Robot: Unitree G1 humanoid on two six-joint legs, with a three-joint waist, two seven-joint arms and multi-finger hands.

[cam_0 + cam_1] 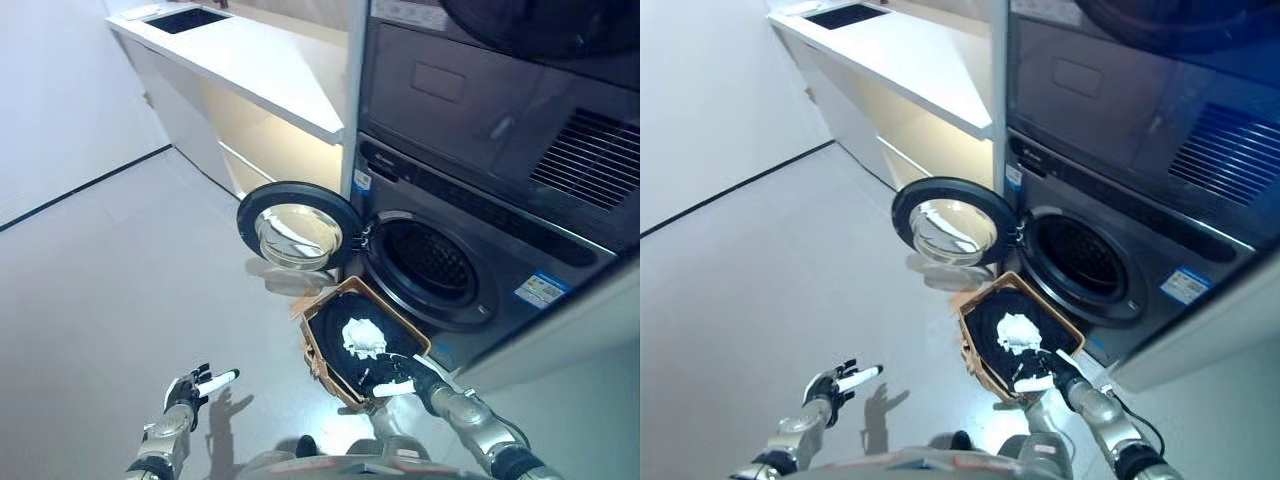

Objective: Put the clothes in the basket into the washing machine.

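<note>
Robot hand point(398, 375) in basket point(322, 345)

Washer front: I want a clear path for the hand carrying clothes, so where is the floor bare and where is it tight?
Bare floor spreads wide left of the open door, around the left hand. Tight: the basket sits right below the drum opening, with the white cloth and right hand inside it.
</note>
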